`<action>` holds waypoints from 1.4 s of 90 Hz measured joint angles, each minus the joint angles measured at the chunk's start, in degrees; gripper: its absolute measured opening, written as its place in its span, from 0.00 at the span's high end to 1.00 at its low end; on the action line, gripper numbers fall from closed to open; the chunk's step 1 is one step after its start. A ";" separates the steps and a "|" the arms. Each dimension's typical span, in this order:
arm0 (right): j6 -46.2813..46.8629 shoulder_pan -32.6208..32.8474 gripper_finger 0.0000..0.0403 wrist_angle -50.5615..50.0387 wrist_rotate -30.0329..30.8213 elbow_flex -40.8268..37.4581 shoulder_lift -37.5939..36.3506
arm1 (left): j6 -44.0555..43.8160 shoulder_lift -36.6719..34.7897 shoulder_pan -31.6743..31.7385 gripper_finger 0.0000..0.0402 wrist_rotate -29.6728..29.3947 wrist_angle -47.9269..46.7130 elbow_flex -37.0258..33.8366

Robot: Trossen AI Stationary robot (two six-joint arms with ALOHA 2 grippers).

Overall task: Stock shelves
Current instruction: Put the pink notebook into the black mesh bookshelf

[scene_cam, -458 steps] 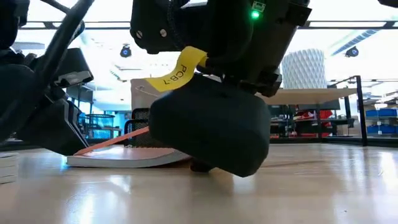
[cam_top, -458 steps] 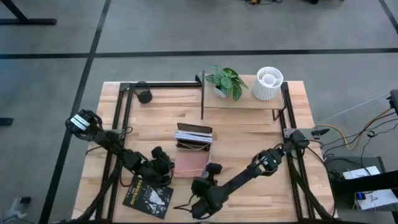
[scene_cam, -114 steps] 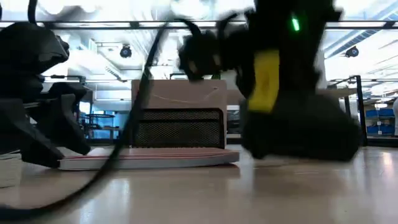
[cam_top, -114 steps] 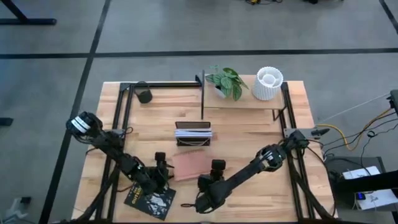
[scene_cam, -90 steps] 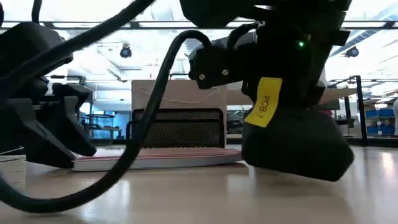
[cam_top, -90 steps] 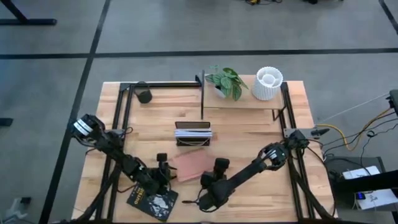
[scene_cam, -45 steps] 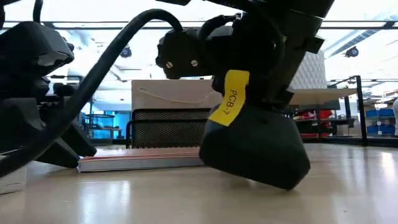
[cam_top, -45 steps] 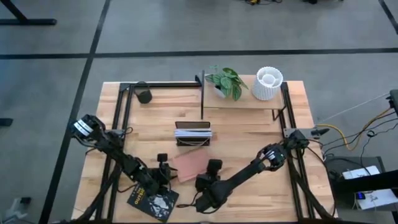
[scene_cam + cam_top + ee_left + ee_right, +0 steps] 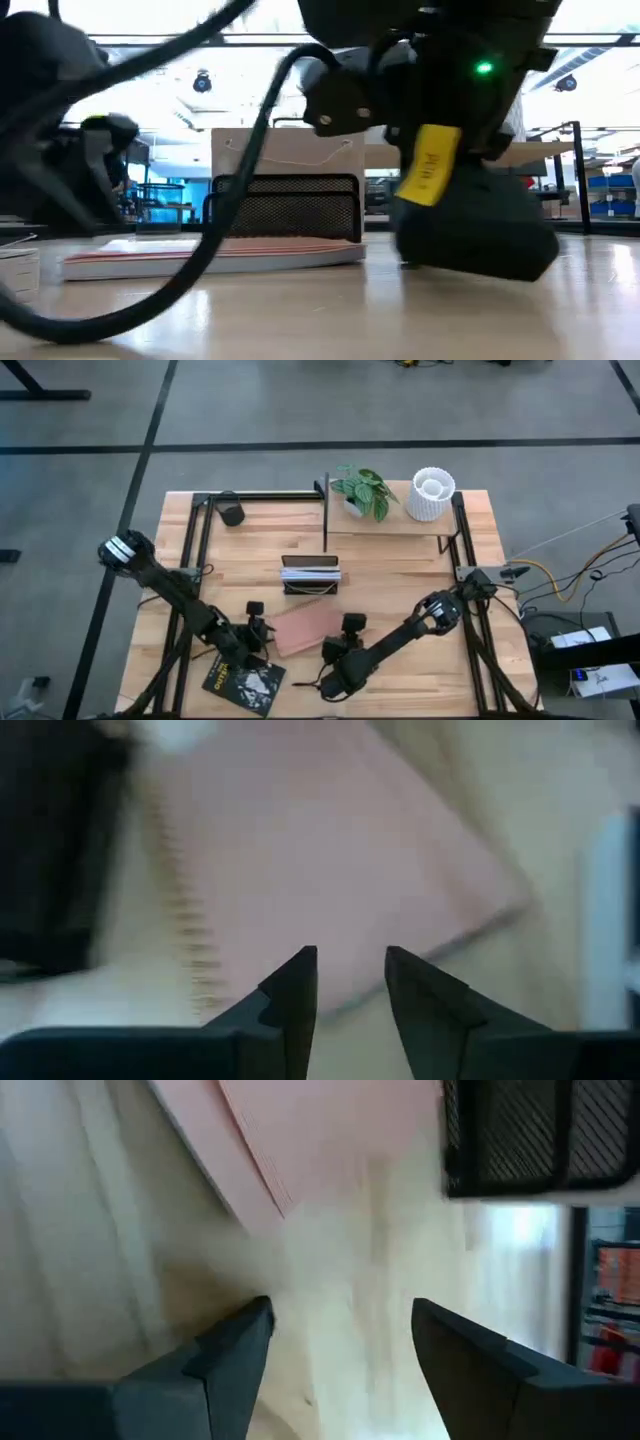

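The left gripper (image 9: 254, 622) sits low at the flat pink book's (image 9: 306, 626) left edge, fingers slightly parted and pinching nothing; a black book (image 9: 241, 681) lies just beside it. The right gripper (image 9: 348, 632) is spread wide at the pink book's right edge. The black-framed shelves with pale board (image 9: 395, 520) stand at the table's far right, well apart.

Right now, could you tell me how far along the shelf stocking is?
Done: the plant and white pot sit on the shelves.
In hand: nothing. The pink book lies flat between the open left gripper and open right gripper.
Left: that book and the dark book.
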 joint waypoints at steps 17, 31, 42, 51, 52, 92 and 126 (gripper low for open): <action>-1.71 -1.05 0.43 0.92 3.69 -0.86 -0.11 | -0.94 -2.55 1.21 0.75 -4.74 -1.81 -0.83; -8.92 -2.31 0.45 9.28 3.58 -3.03 -0.33 | -3.31 0.35 4.37 0.77 -4.93 -1.15 -2.89; -13.58 -2.60 0.47 14.51 2.59 -4.11 -0.66 | -7.08 4.48 6.52 0.78 -5.62 0.64 -3.99; -13.97 -2.58 0.48 15.40 2.86 -4.31 -0.69 | -8.68 8.12 7.02 0.80 -5.06 2.70 -4.17; -14.01 -2.58 0.48 15.42 2.80 -4.25 -0.67 | -8.74 8.50 7.01 0.80 -5.05 3.19 -4.17; -18.53 -2.05 0.48 18.38 -4.38 3.09 -0.52 | -8.06 13.26 7.09 0.85 -6.57 11.66 -4.26; -22.98 -1.91 0.46 21.97 -9.01 8.18 -0.52 | -8.24 13.24 7.17 0.85 -6.13 11.80 -4.26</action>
